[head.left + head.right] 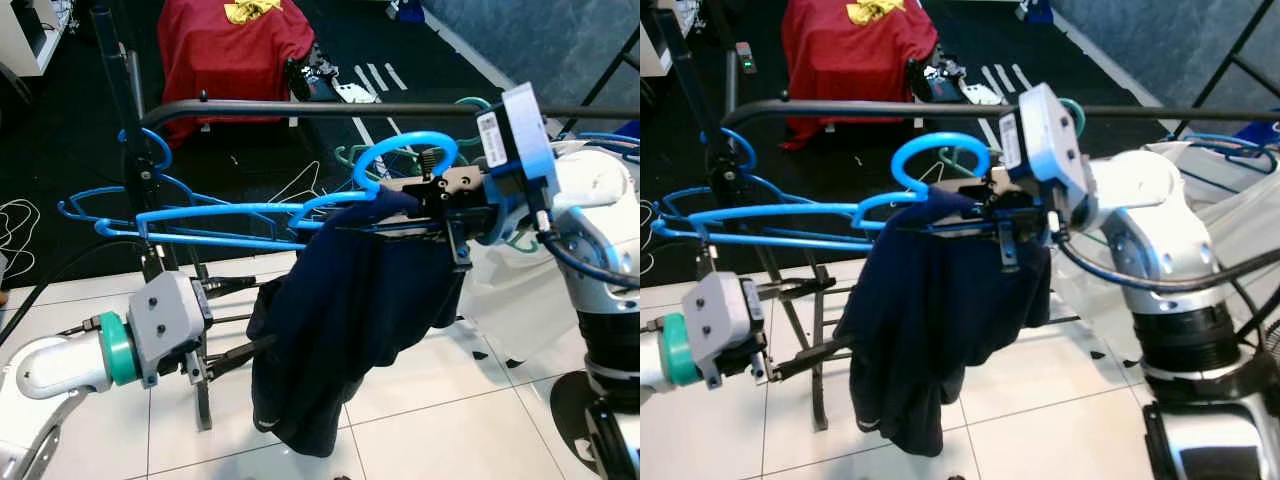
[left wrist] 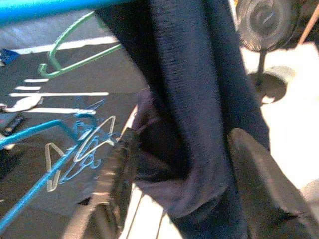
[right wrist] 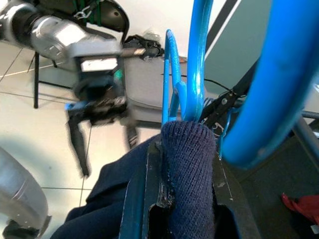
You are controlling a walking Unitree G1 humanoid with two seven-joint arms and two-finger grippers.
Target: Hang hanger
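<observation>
Left eye view: the right gripper [image 1: 400,215] has its jaws closed on the neck of a bright blue plastic hanger [image 1: 300,215] wrapped in a dark navy knitted garment [image 1: 340,320], and the thing that decides the coming move is where the hanger's curved hook [image 1: 405,160] stands against the black metal rail of the clothes rack [image 1: 300,108]. The hook rises just above the jaws, its top close under the rail and seemingly on the robot's side of it; I cannot tell whether it touches the rail, but it does not appear to be over it yet. The hanger's long axis runs away from the jaws toward the robot's left, roughly along the rail, its far end beside other empty blue hangers [image 1: 130,215] that hang from the rail's left part. So the rail lies up and slightly beyond the jaws, and I judge the hook must be lifted and carried over it, then lowered. The right arm is plainly the nearer one. The left gripper [image 1: 235,355] sits well below, its jaws parted on either side of the garment's lower folds, as the left wrist view shows, without clamping them.
</observation>
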